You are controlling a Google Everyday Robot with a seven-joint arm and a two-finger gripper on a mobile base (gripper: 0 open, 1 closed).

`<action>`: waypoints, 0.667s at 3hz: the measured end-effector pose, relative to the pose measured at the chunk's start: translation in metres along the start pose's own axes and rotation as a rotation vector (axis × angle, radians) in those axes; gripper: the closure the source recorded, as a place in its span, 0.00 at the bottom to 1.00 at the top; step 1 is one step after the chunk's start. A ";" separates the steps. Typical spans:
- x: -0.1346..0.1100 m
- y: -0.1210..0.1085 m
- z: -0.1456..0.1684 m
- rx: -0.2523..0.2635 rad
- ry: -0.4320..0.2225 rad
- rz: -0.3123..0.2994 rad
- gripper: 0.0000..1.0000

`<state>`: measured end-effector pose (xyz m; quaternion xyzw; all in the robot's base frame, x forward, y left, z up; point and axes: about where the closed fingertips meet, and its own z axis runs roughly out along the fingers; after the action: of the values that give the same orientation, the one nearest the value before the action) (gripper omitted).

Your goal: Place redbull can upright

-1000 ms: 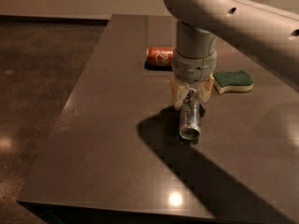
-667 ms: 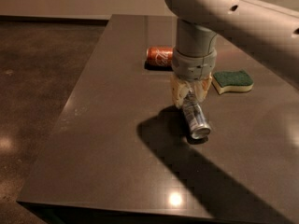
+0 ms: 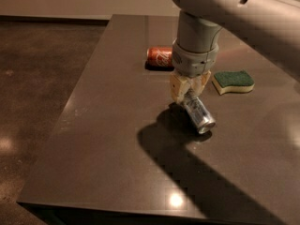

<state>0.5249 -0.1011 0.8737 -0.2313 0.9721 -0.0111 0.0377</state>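
Note:
The redbull can [image 3: 199,112] is a slim silver and blue can, tilted with its silver end pointing down toward the front right, just above or touching the dark table [image 3: 108,139]. My gripper [image 3: 189,89] hangs from the grey arm over the middle of the table. Its cream fingers [image 3: 177,88] are closed around the can's upper end.
A red-orange cola can [image 3: 159,56] lies on its side behind the gripper. A green and yellow sponge [image 3: 233,81] lies to the right. The table's left edge drops to a dark floor [image 3: 37,78].
The can has swung in the gripper: its lower end moved from pointing at the front to pointing to the front right. The arm shifted slightly.

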 end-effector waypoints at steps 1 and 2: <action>-0.006 0.012 -0.013 0.005 -0.083 -0.140 1.00; -0.012 0.029 -0.027 -0.005 -0.200 -0.306 1.00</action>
<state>0.5205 -0.0693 0.9000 -0.3764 0.9170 0.0088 0.1313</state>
